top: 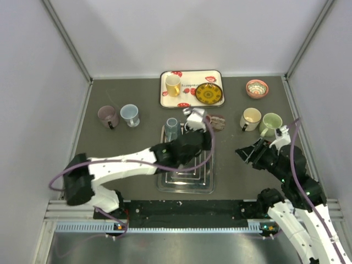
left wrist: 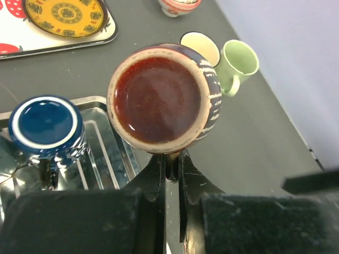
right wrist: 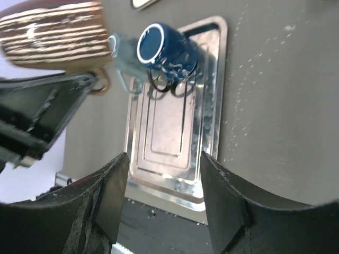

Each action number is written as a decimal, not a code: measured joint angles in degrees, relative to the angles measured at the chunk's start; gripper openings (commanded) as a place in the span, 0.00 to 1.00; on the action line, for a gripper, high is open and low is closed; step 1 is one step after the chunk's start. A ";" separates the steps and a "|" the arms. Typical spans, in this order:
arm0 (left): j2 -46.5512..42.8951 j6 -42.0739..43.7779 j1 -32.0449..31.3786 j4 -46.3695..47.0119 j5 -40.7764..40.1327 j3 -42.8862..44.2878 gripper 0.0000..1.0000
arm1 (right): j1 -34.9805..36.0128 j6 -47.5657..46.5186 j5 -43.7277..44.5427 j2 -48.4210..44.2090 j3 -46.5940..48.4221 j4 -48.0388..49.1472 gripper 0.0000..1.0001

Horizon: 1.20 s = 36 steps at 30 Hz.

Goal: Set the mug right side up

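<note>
Left gripper (left wrist: 170, 172), reaching over the metal tray's (top: 184, 186) far right corner, pinches the brown mug's (left wrist: 159, 98) handle; right gripper (right wrist: 163, 177) hangs parted to the tray's right.

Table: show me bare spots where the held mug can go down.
Bare table lies between the metal tray and the cream mug, and in the back left corner beside the strawberry tray. Crowded: the right edge, with green mug and right gripper.

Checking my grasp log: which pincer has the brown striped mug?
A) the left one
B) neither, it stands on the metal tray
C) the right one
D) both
A: the left pincer is closed on the handle of the brown striped mug, while the right pincer is open with nothing between its fingers.
</note>
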 measured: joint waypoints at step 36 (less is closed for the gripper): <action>41.24 -13.42 7.08 -36.87 -3.85 32.79 0.00 | 0.13 -2.93 11.67 -5.38 5.66 -11.06 0.57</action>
